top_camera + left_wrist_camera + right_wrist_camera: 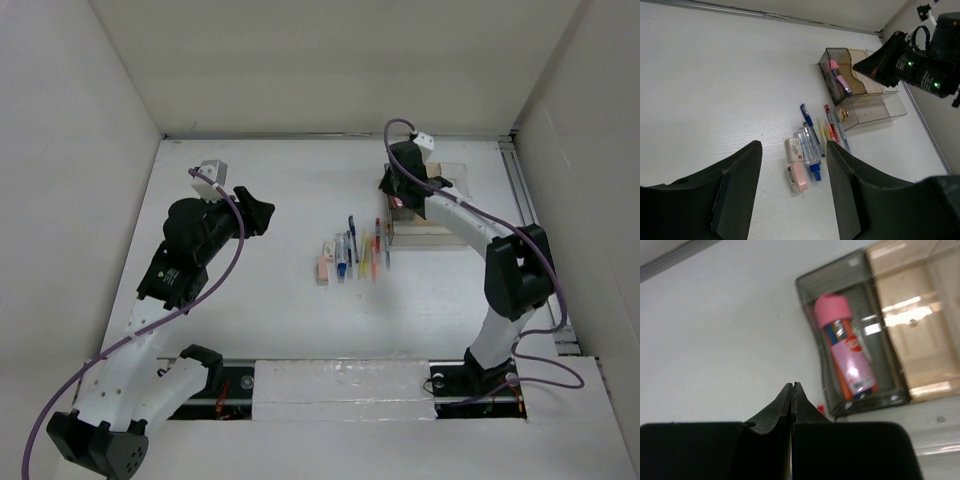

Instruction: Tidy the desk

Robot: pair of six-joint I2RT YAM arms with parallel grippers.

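Observation:
The white desk carries a row of stationery at its middle: pens, highlighters, a clear bottle with a blue cap, a white eraser and a pink correction tape. A clear compartmented tray stands at the back right and holds a pink-capped tube and pens in its dark left compartment. My left gripper is open and empty, raised over the desk left of the row; it also shows in the left wrist view. My right gripper is shut on nothing, above the desk beside the tray's left wall.
White upright walls enclose the desk on three sides. A metal rail runs along the right edge. A small gold object lies in the tray's front compartment. The right arm reaches over the tray.

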